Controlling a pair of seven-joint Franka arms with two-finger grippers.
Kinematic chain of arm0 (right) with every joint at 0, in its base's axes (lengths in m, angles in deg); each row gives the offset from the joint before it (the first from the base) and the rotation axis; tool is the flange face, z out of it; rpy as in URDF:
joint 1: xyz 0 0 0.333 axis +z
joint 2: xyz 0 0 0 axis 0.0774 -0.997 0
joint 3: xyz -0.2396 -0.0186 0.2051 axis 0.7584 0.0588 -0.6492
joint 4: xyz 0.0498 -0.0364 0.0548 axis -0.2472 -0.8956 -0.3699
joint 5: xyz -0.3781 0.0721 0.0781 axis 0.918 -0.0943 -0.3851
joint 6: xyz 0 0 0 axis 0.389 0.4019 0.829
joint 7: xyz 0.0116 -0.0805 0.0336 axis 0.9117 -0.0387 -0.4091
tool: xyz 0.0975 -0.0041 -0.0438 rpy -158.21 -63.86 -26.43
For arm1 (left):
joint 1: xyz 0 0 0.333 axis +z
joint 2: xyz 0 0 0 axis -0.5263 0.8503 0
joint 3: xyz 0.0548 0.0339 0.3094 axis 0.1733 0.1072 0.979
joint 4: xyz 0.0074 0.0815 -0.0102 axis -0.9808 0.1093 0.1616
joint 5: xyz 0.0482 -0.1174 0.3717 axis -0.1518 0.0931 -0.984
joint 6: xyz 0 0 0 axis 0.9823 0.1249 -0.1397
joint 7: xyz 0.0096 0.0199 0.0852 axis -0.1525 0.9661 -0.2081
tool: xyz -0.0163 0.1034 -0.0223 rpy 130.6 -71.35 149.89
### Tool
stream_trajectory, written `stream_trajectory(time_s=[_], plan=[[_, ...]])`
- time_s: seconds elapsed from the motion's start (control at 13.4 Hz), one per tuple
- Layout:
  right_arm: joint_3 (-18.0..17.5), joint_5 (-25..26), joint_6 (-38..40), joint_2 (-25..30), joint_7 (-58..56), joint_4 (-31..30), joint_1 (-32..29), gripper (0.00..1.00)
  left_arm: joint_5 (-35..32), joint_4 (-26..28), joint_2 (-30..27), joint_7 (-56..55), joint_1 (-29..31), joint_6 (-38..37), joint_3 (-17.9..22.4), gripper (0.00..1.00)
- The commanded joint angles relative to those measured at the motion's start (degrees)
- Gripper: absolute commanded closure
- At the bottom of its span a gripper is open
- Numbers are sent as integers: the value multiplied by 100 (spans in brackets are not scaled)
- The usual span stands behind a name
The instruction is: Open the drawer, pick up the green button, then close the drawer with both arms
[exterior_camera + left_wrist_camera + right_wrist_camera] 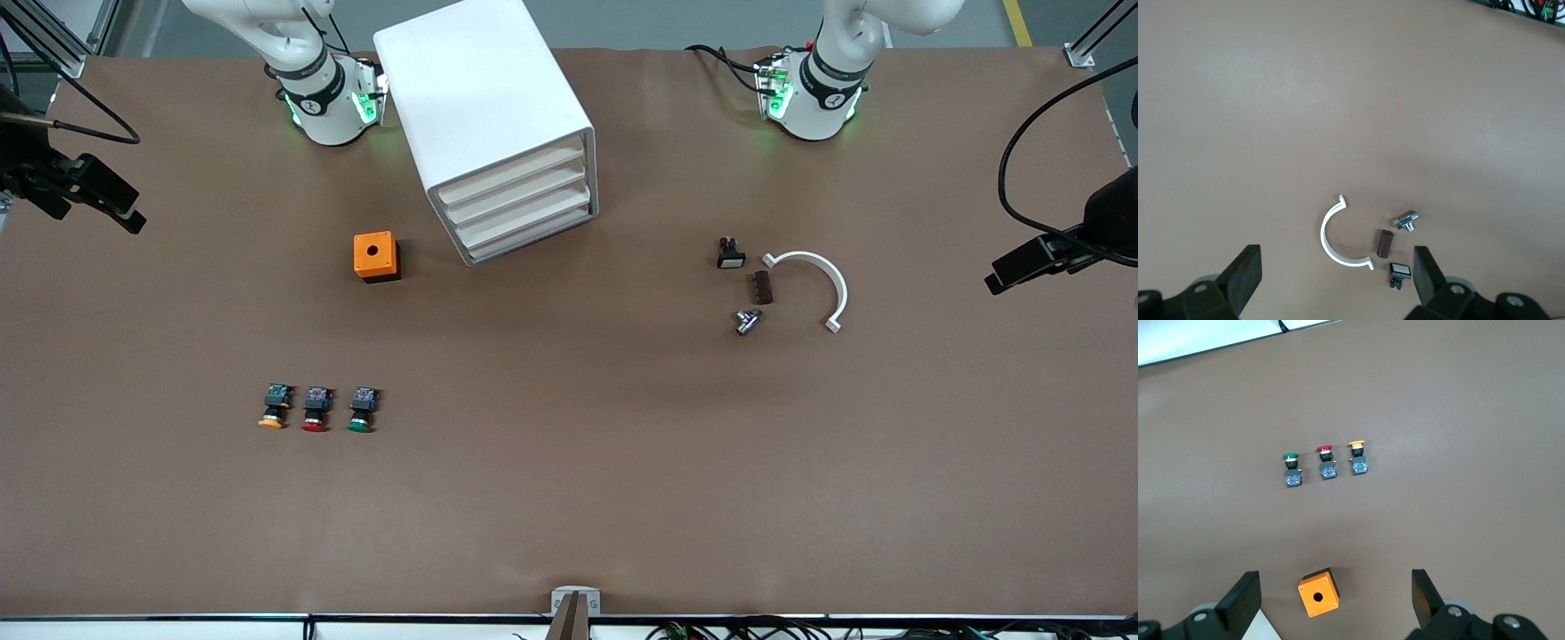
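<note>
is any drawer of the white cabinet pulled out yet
No, in the front view all four drawers sit flush in the white cabinet, and both end effectors are off at the table's ends.

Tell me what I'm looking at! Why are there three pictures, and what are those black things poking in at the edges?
These are two robot arms at a brown table. The big picture comes from a high camera facing them. The other two come from little cameras on the arms' wrists, looking down.

The black things are their grippers, like two-finger hands. The left gripper hangs open over a white curved piece and some small parts. The right gripper hangs open over an orange box. Neither holds anything.

On the table stands a white cabinet with four shut drawers; the drawer to open is a lower one. Three buttons lie in a row: orange, red and the green button, which the robot should take.
</note>
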Motion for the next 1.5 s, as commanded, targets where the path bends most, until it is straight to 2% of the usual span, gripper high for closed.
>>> stream_trajectory(time_s=[0.0, 0.3, 0.6, 0.75, 1.27, 1.42], plan=[[-38, 37, 110, -106, 49, 150, -62, 0, -720, 77, -362, -6, 1390, -15, -1877, 0], [-38, 29, 128, -405, -3, 520, -79, 0, -828, 524, -713, -24, 2833, -15, -3418, 0], [-38, 108, 119, -537, -56, 668, -53, 0, -855, 1086, -1152, -15, 3704, 90, -4281, 0], [-38, 99, 128, -599, -56, 731, -62, 0, -863, 1324, -1320, -7, 3829, 213, -4415, 0], [-38, 99, 137, -607, -56, 678, -44, 0, -1030, 1404, -1408, 55, 3820, 248, -4520, 0], [-38, 99, 233, -607, -47, 687, -44, 0, -1022, 1745, -1618, 55, 3820, 493, -4599, 0]])
